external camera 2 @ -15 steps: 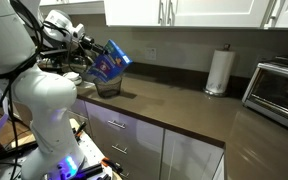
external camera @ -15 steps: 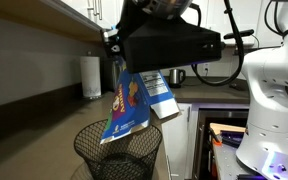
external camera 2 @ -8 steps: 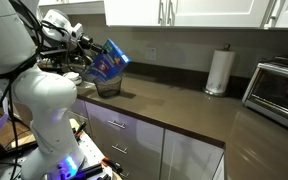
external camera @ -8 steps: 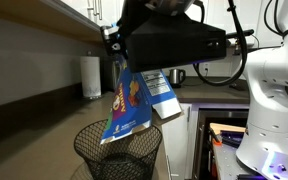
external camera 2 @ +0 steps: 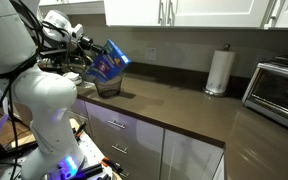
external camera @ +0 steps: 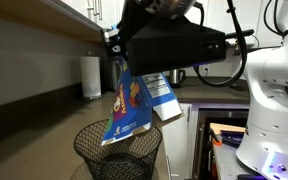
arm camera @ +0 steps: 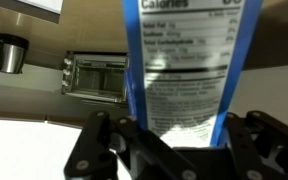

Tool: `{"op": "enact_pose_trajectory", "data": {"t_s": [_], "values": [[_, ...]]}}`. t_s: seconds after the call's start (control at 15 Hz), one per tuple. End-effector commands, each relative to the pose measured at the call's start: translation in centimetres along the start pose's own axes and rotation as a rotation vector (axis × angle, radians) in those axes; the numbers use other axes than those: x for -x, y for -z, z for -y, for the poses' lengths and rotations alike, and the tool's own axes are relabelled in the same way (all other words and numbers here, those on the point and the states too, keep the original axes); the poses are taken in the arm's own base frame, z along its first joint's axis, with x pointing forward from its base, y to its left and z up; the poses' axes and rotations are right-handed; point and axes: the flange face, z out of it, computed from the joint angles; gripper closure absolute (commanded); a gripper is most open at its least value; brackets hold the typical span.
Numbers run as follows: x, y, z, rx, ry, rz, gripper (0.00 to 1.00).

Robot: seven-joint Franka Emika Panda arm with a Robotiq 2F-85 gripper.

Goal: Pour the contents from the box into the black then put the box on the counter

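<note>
The long dark desk [external camera 2: 184, 105] carries the black wire bin [external camera: 119, 155] near its left end. The blue box [external camera: 132, 105] hangs below the hand [external camera: 114, 52], its long axis steep and tilted, with its lower end at or just inside the bin's rim. The hand is clamped on the box's upper end. No packets show. Bare desk lies right of the bin, and the paper roll [external camera 2: 218, 72] stands well apart.

Blue box [external camera: 127, 108] hangs tilted above black mesh wastebasket [external camera: 104, 160].

Glossy cardboard box [external camera: 131, 104] (black wire-mesh bin [external camera: 134, 160]).
</note>
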Motion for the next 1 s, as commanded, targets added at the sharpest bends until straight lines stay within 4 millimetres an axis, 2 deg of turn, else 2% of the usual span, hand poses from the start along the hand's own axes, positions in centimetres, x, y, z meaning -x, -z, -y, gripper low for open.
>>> {"op": "enact_pose_trajectory", "data": {"t_s": [0.0,0.2,0.33,0.53,0.93], "values": [[0.02,0.41,0.02,0.003,0.000,-0.008,0.87],[0.05,0.48,0.14,0.006,0.004,-0.013,0.86],[0.07,0.58,0.19,0.007,0.007,-0.016,0.80],[0.09,0.67,0.24,0.007,0.008,-0.021,0.83],[0.00,0.91,0.17,0.012,0.008,-0.038,0.76]]}}
